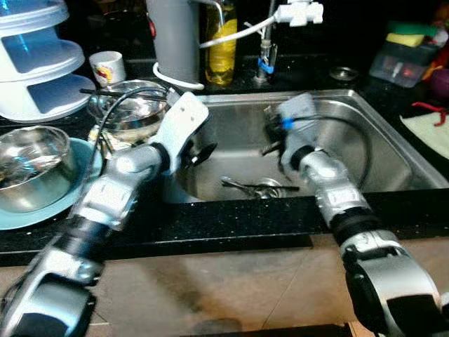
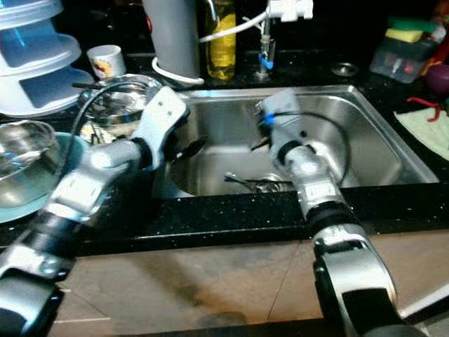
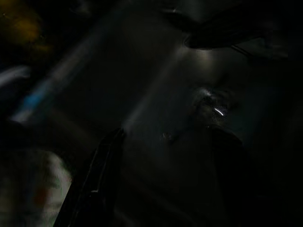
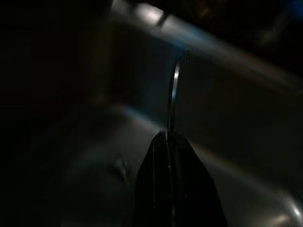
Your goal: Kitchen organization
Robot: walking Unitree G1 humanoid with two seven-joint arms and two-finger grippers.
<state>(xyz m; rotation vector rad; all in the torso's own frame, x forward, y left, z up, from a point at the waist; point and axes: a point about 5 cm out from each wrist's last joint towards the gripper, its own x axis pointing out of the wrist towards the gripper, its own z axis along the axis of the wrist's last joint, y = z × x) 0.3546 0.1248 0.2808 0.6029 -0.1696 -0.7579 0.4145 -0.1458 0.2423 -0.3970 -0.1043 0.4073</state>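
both arms reach into the steel sink (image 1: 379, 140). right hand (image 4: 171, 142) is pinched closed on a thin metal utensil (image 4: 174, 94), held above the basin; more cutlery (image 1: 256, 187) lies at the drain, 6 o'clock of it. left hand (image 1: 200, 153) hovers at the sink's 9 o'clock edge, fingers apart, gripping nothing.

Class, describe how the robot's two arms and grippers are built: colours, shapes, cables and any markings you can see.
Both arms have rounded silver shells joined by black segments. The left arm ends in a pale grey boxy wrist block with a thin black cable looping over it. The right arm has a similar grey block with a small blue fitting and a black looping cable. The right gripper's fingers are long, black and tapering.
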